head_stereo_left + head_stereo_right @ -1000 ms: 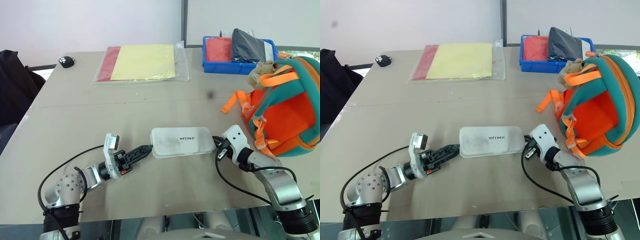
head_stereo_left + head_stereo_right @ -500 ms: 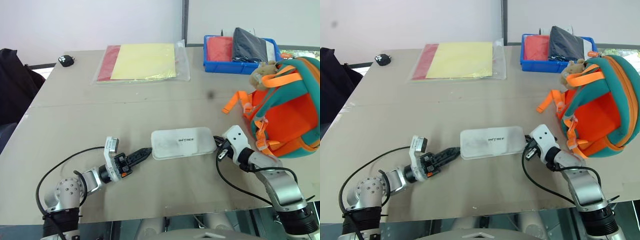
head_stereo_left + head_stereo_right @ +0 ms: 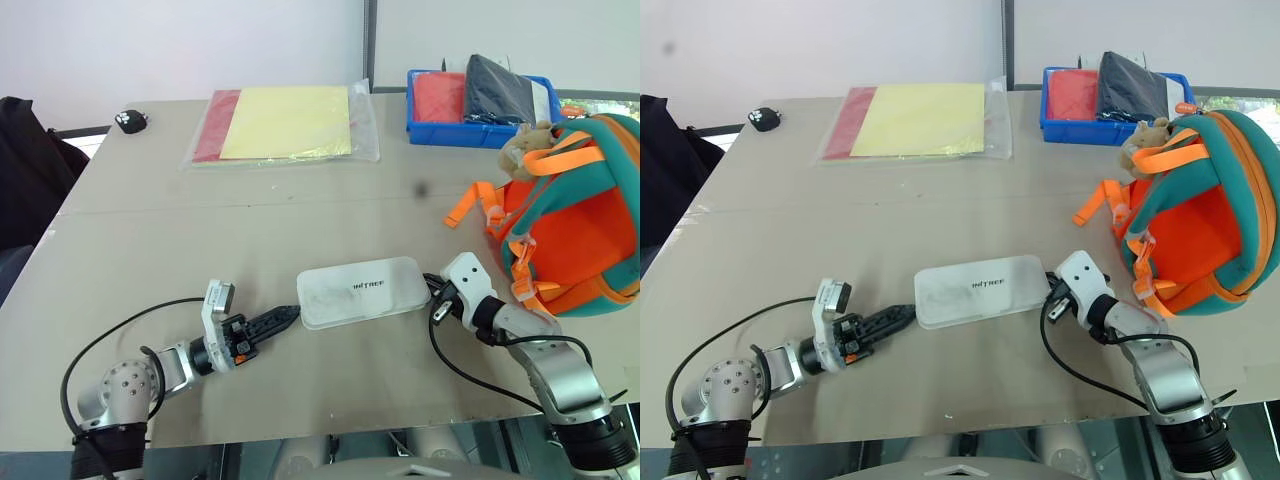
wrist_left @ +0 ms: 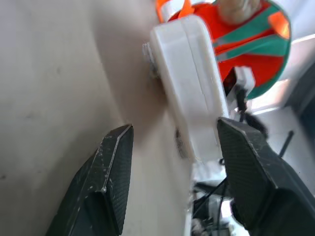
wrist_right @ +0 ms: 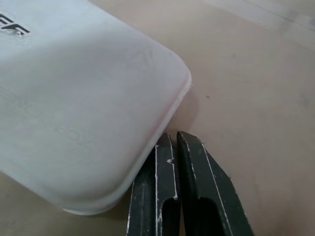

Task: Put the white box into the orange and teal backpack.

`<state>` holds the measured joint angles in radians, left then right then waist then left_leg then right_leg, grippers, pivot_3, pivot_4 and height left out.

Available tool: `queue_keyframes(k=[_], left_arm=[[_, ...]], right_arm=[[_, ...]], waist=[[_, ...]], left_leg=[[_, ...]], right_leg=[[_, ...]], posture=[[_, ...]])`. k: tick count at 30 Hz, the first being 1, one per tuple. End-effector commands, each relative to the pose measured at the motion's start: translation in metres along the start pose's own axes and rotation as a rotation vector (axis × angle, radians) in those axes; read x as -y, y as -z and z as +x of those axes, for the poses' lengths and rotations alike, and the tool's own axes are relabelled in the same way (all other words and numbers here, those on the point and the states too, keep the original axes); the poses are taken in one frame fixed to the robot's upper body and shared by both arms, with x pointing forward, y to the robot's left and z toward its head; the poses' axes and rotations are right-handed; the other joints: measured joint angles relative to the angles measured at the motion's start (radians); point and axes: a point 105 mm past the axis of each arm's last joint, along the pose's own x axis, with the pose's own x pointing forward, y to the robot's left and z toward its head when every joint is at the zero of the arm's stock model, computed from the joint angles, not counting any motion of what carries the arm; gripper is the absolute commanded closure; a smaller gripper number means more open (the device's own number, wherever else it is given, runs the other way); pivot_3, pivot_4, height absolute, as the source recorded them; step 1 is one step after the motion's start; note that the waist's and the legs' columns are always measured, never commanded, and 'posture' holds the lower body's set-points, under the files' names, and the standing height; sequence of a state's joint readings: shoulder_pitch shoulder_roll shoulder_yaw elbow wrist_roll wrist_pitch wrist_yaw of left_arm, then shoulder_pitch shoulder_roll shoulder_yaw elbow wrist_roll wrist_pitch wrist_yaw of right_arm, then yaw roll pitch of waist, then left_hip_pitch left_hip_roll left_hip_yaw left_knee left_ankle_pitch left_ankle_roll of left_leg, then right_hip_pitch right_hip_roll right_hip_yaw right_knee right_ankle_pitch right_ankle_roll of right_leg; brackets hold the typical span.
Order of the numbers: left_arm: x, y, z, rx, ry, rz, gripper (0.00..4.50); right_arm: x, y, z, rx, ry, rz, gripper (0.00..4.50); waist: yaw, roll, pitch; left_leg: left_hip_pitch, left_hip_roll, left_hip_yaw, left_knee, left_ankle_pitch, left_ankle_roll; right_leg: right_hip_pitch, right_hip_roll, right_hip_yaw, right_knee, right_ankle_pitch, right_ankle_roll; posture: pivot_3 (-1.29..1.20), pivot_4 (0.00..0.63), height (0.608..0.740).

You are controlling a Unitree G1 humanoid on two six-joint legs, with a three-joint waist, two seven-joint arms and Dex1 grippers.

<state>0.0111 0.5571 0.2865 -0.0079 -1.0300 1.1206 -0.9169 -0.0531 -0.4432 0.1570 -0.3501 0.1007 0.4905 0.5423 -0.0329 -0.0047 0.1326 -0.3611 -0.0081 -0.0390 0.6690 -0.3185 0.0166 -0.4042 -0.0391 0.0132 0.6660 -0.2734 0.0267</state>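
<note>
- Pincer status, left [image 3: 290,317]: fingers parted, as the left wrist view shows, tips at the near-left end of the white box [image 3: 361,291]; nothing is gripped between them.
- Pincer status, right [image 3: 1051,296]: fingers pressed together and empty, tips set against the box's opposite end, low at its rim per the right wrist view.
- Location of task item: the white box lies flat on the bench [image 3: 200,250], slightly skewed, between the two pincers. It is outside the orange and teal backpack [image 3: 575,225], which stands just beyond the right arm with its orange interior facing the box.
- Step in hand, as judged: securing the box from both ends ahead of a lift. No lift is evident.
- Recommended practice: the left fingers should straddle the box's thin edge squarely before closing, since a flat rounded case may slip out of a shallow bite. The right pincer should act as a stop so the box does not slide away. Once held, the box should enter the backpack's opening narrow end first, clear of the loose orange straps [image 3: 470,203].
- Legible markings: small dark lettering on the box lid, too small to read with confidence. No other writing is legible.
- Other items noted: a clear sleeve [image 3: 285,125] with yellow and red sheets, and a blue bin [image 3: 425,130], both well apart at the far side.
</note>
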Motion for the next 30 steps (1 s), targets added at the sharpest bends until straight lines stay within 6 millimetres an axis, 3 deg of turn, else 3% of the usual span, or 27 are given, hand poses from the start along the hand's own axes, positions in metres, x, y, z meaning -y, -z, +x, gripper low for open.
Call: queue_keyframes(k=[1, 5, 8, 12, 16, 21, 29, 30], left_arm=[[-0.053, 0.002, -0.025, 0.001, -0.317, 0.045, 1.75], [-0.046, -0.016, -0.031, 0.092, -0.27, 0.067, 1.75], [-0.023, -0.013, -0.033, 0.04, -0.166, 0.146, 1.75], [-0.028, -0.026, -0.046, 0.075, -0.24, 0.246, 1.75], [-0.004, -0.033, -0.027, 0.122, -0.1, 0.18, 1.75], [-0.005, -0.008, 0.007, 0.015, -0.101, 0.05, 1.75], [-0.001, -0.01, 0.016, -0.027, -0.093, -0.098, 1.75], [0.0, -0.006, 0.014, -0.055, -0.094, -0.106, 1.54]], right_arm=[[-0.01, -0.014, -0.001, 0.06, -0.043, -0.025, 4.5], [-0.011, -0.013, -0.002, 0.058, -0.042, -0.024, 4.5], [-0.012, -0.012, -0.003, 0.057, -0.044, -0.025, 4.5], [-0.011, -0.011, -0.005, 0.054, -0.033, -0.019, 4.5], [-0.015, -0.01, -0.004, 0.054, -0.042, -0.014, 4.5], [-0.015, -0.012, -0.001, 0.059, -0.048, -0.03, 4.5], [-0.012, -0.011, -0.002, 0.056, -0.04, -0.039, 4.5], [-0.012, -0.011, -0.002, 0.057, -0.04, -0.04, 4.5]], waist=[[0.002, 0.004, -0.002], [0.001, 0.008, -0.003], [-0.009, 0.004, -0.001], [-0.003, 0.003, 0.001], [-0.002, 0.001, 0.002], [0.005, -0.001, 0.003], [0.022, 0.0, 0.003], [0.021, -0.001, 0.003]], left_leg=[[0.001, 0.0, 0.0, 0.0, 0.0, 0.0], [0.009, 0.001, 0.0, -0.003, -0.001, 0.002], [0.016, 0.004, 0.0, -0.003, 0.0, 0.001], [0.014, 0.006, 0.002, -0.003, 0.0, 0.0], [0.013, 0.007, 0.001, -0.005, 0.0, 0.0], [0.009, 0.007, 0.001, -0.004, 0.0, 0.001], [0.007, 0.005, 0.001, -0.004, 0.0, 0.0], [0.007, 0.005, 0.001, -0.004, 0.001, -0.002]], right_leg=[[0.0, 0.0, 0.0, 0.0, 0.0, 0.0], [0.007, 0.001, 0.0, 0.001, 0.001, -0.002], [0.014, 0.003, 0.0, 0.001, 0.001, -0.004], [0.012, 0.005, 0.0, 0.001, 0.002, -0.004], [0.011, 0.005, -0.001, -0.001, 0.002, -0.004], [0.009, 0.004, -0.001, -0.004, 0.002, -0.004], [0.007, 0.003, -0.002, -0.005, 0.002, -0.003], [0.007, 0.003, -0.002, -0.005, 0.002, -0.003]], posture=[[0.0, 0.15, 0.74], [0.0, 0.15, 0.74], [0.0, 0.15, 0.74], [0.0, 0.15, 0.74], [0.0, 0.15, 0.74], [0.0, 0.15, 0.74], [0.0, 0.15, 0.74], [0.0, 0.15, 0.74]])
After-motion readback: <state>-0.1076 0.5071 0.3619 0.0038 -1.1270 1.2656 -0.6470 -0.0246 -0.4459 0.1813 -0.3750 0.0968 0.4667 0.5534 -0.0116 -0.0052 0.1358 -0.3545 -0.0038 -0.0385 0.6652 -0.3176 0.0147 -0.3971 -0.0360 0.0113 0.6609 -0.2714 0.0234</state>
